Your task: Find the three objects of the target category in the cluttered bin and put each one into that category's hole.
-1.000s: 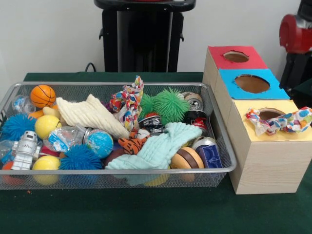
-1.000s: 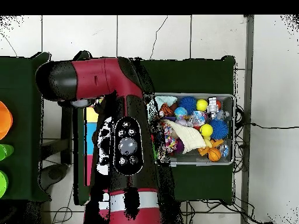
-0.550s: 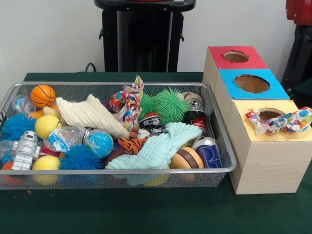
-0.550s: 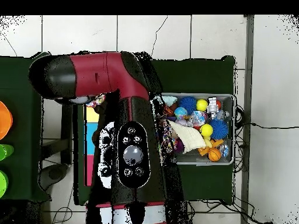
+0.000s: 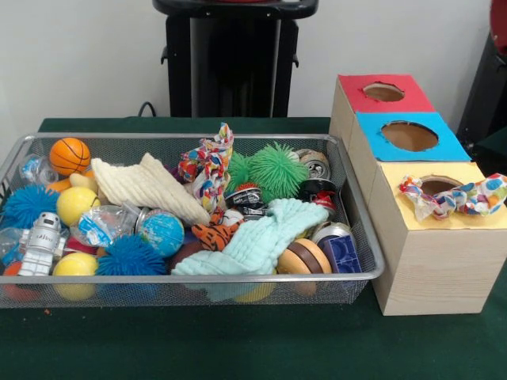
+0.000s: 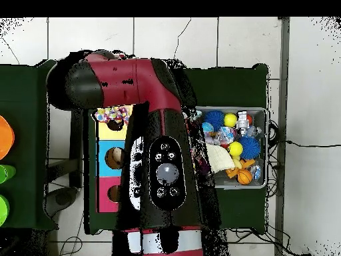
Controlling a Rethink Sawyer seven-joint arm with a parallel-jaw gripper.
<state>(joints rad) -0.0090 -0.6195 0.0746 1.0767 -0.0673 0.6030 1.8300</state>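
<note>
The front view was read from the near edge to the far edge. The wire bin (image 5: 190, 277) sat at 9 o'clock on the green table (image 5: 253, 348). Along its near wall lay a blue spiky ball (image 5: 129, 255), a toy robot (image 5: 40, 241), a mint cloth (image 5: 261, 237) and a round brown toy (image 5: 304, 257). Further back lay a cream cloth (image 5: 146, 188), a green spiky ball (image 5: 277, 170), an orange basketball (image 5: 70, 155) and a patterned rope toy (image 5: 207, 168) that stood against the far wall.

At 3 o'clock stood the wooden box (image 5: 432, 269) with three holes. A second patterned rope (image 5: 455, 198) lay draped across the yellow hole (image 5: 438, 185), the nearest of the three; it was not fully inside. Beyond it were the blue hole (image 5: 409, 135) and the red hole (image 5: 384, 92), both unoccupied.

Judged from this layout, the step in hand was one delivery just finished at the yellow hole. The next move called for a return to the bin, probably for the rope toy at the far wall, with a grasp clear of the cloths.

The gripper was hidden in both views, so its state could not be told. In the overhead view only the red arm (image 6: 143, 133) showed.

Against the earlier frames, the arm had swung from above the box toward the bin, so that the three holes were uncovered from above. Its red part had left the front view's 2 o'clock corner. The bin contents had not shifted.
</note>
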